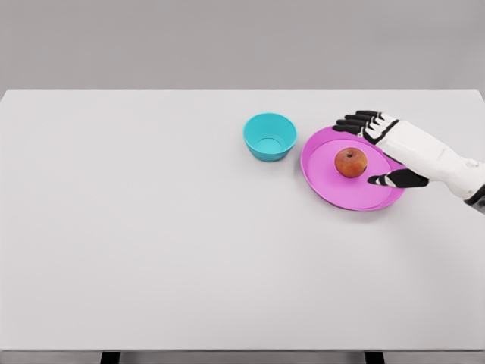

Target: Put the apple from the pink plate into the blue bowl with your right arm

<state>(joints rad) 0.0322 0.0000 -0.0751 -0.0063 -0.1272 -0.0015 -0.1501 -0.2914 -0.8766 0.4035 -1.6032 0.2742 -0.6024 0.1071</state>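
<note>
Reaching my right hand [379,148] toward the apple [351,162] on the plate [322,178] | fingers spread, holding nothing | apple likely firm, smooth (may roll): grasp its sides | bowl [270,136] beside.

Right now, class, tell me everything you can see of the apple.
The apple is round, red-orange with a yellower patch, smooth-looking, and upright, with a dark stem dimple on top. It sits whole, near the centre of the pink plate, which lies just right of the blue bowl. The right hand is open around its right side, fingers behind and thumb in front, none visibly touching it. Only the plate touches it.
</note>
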